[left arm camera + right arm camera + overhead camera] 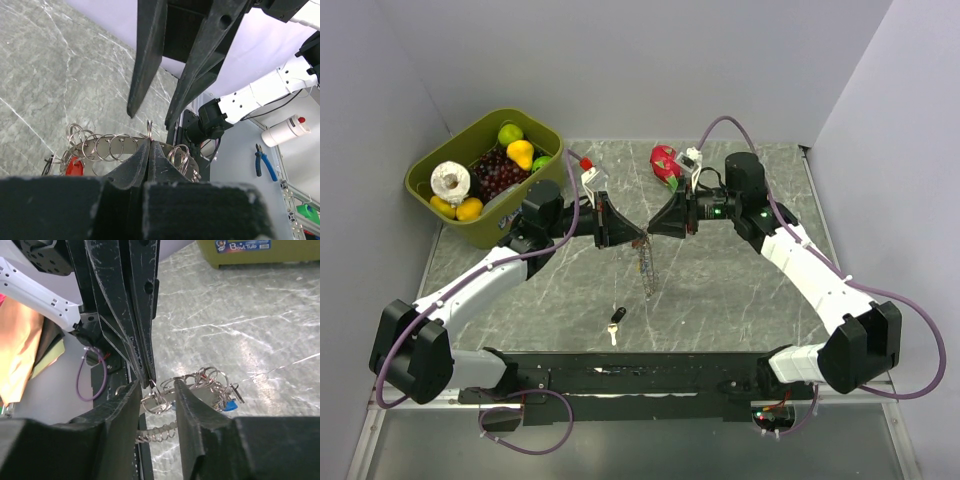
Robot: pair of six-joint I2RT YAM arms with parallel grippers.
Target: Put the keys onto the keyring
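The keyring [648,266] hangs edge-on between my two grippers above the middle of the table. My left gripper [637,238] is shut and pinches a small ring at the top of the keyring [105,145], which carries several small wire rings and a red tag [74,166]. My right gripper [651,233] is open, with its fingers [125,405] on either side of the keyring [210,381] just below the left gripper's tips. A blue-headed key [228,405] hangs on the keyring. A loose key [614,322] with a black head lies on the table below.
A green bin [450,215] of toy fruit stands at the back left, also in the right wrist view [250,252]. A red dragon fruit [664,162] lies at the back.
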